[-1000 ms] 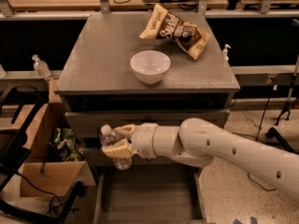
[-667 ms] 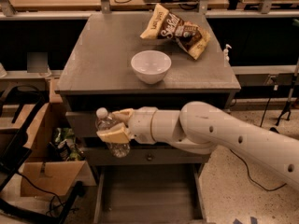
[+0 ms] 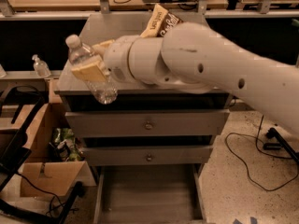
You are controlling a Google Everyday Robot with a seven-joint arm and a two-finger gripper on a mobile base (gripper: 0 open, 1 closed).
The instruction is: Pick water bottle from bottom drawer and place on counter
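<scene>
Bottom drawer (image 3: 147, 195) open, floor bare. Above it, gripper (image 3: 93, 62) pinches the water bottle (image 3: 103, 91) mid-body between 2 pads; bottle tilted, base seemingly near the counter (image 3: 96, 27) front-left edge. Risk: released here, tilted bottle may roll off. Snack bag (image 3: 161, 22) behind.

My gripper (image 3: 95, 59), clamped on the water bottle (image 3: 86, 64), sits at the counter's (image 3: 117, 22) left front corner. Back-left strip looks open. Snack bag blocks the back centre. My arm (image 3: 210, 64) hides the middle, so can't judge there.
</scene>
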